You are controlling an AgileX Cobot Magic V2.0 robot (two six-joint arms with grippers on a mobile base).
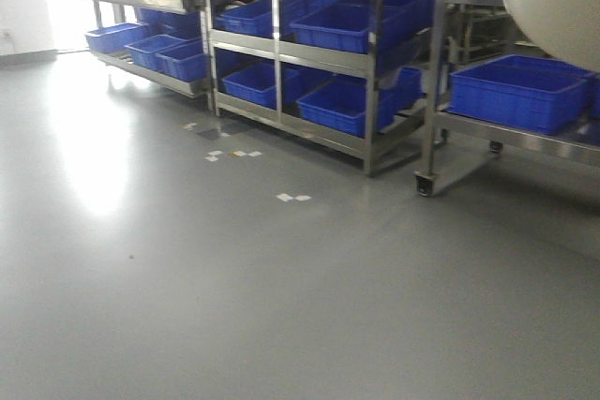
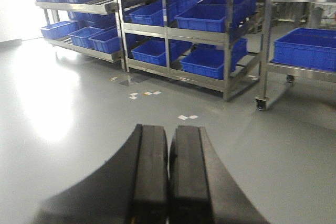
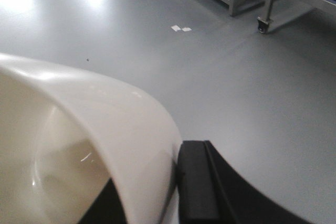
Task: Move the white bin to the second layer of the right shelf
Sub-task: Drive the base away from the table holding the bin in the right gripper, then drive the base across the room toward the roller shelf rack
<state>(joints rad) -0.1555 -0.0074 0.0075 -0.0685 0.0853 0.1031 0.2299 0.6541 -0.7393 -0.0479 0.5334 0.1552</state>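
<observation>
**Right claw (image 3: 152,192) clamped on the white bin (image 3: 105,129)**

We see our right claw pinching the bin's wall, with one finger (image 3: 197,182) outside and the other inside, so the tub hangs tilted above the grey floor (image 3: 236,87). Our left claw (image 2: 168,171) is clenched on nothing, its pads touching. Beyond lie white paper scraps (image 1: 292,198) — and farther off, steel racks (image 1: 281,44) loaded with blue crates (image 1: 520,91).
</observation>
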